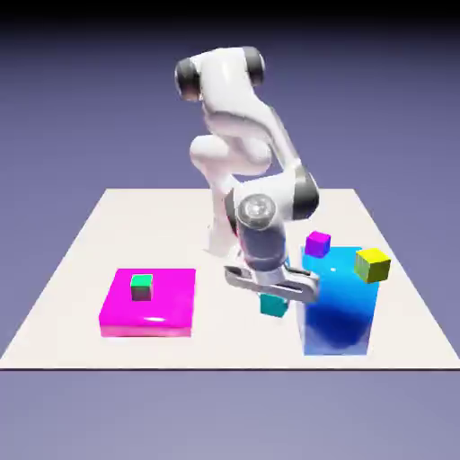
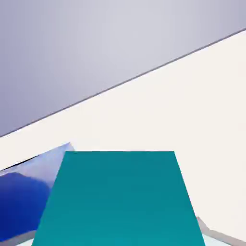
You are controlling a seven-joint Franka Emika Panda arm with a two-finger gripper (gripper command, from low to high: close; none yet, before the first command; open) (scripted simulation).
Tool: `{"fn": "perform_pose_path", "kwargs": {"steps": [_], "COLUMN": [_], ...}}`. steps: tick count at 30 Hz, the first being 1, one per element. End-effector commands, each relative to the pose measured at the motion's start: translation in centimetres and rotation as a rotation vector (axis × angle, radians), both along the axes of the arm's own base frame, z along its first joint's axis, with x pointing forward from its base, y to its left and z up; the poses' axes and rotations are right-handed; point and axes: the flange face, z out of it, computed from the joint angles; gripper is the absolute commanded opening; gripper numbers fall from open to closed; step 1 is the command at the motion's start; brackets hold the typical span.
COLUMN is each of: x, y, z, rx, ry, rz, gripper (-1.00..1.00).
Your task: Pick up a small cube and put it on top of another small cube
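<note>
This looks like a simulated robot test scene: a white arm (image 1: 235,99), a pale desk (image 1: 238,346) with coloured blocks, and plain blue-violet backdrop.

A plain blue-violet backdrop (image 1: 54,117) surrounds a pale cream table (image 1: 243,346) with a thin dark front edge. The backdrop darkens to black along the exterior view's top; in the hand view it looks paler, greyish.
</note>
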Motion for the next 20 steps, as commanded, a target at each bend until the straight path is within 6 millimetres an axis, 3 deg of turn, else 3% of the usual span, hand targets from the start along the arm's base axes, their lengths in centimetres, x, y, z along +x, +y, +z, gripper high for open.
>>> {"fn": "perform_pose_path", "kwargs": {"steps": [1,7,10,12,16,17,18,19,20], "x": [0.0,-2.8,-3.2,-3.2,-5.0,-5.0,-5.0,-5.0,-4.5], "y": [2.1,12.8,12.6,12.5,13.9,13.9,13.9,13.9,13.6], "z": [2.0,13.1,12.1,11.9,5.7,5.5,5.5,5.5,7.0], "rx": [-0.004,-0.002,0.02,0.023,0.023,0.023,0.023,0.023,0.023], "ry": [-0.006,-0.012,0.08,0.093,0.093,0.093,0.093,0.093,0.093], "rz": [0.001,-0.042,-0.216,-0.24,-0.24,-0.24,-0.24,-0.24,-0.241], "gripper": [-1.0,-1.0,-1.0,-1.0,-1.0,-1.0,1.0,1.0,1.0]}}
